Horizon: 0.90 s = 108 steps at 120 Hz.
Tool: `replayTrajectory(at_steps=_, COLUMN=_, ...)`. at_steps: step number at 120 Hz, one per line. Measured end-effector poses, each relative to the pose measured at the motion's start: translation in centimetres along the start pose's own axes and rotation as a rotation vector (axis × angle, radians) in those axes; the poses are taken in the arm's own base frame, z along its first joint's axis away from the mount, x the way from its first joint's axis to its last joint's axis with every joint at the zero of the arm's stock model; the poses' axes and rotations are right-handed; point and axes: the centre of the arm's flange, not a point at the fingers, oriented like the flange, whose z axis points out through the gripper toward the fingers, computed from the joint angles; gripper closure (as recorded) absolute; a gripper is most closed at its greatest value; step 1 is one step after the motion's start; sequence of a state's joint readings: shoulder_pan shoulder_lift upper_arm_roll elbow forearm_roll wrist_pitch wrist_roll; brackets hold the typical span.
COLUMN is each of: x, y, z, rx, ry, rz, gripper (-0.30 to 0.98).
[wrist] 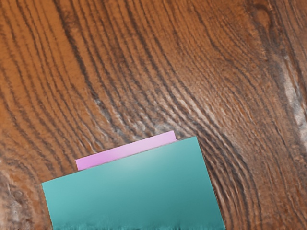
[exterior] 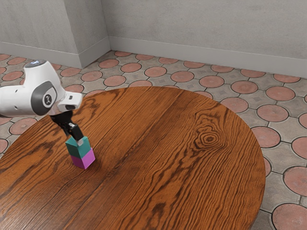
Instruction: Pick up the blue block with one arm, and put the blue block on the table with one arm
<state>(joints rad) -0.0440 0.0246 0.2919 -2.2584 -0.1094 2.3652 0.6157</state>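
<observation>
My gripper (exterior: 79, 142) reaches down to the top of the teal-blue block (exterior: 74, 149) in the exterior view, overlapping its upper part; whether it holds the block is hard to see. The blue block sits above a magenta block (exterior: 83, 159), the two looking stacked and slightly out of line. In the wrist view the blue block (wrist: 134, 187) is large and close beneath my hand, and a strip of the magenta block (wrist: 127, 149) shows past one of its edges.
The round wooden table (exterior: 158, 158) spreads from under the blocks toward the exterior view's right. Its curved edge borders a tiled floor (exterior: 244, 87), with grey walls (exterior: 192, 24) behind.
</observation>
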Motion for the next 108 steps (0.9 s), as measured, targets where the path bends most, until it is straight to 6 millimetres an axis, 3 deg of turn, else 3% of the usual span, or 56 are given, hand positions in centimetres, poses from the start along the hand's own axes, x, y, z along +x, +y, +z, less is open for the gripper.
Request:
replayTrajectory(at_steps=42, x=-0.7, y=-2.1, z=0.4, rx=-0.01, ry=0.009, rz=-0.054, gripper=0.0)
replayTrajectory(at_steps=69, x=0.5, y=-1.6, z=0.5, rx=-0.019, ry=0.031, rz=-0.082, gripper=0.0)
replayTrajectory(at_steps=108, x=0.3, y=-1.6, z=1.2, rx=-0.035, ry=0.027, rz=-0.131, gripper=0.0)
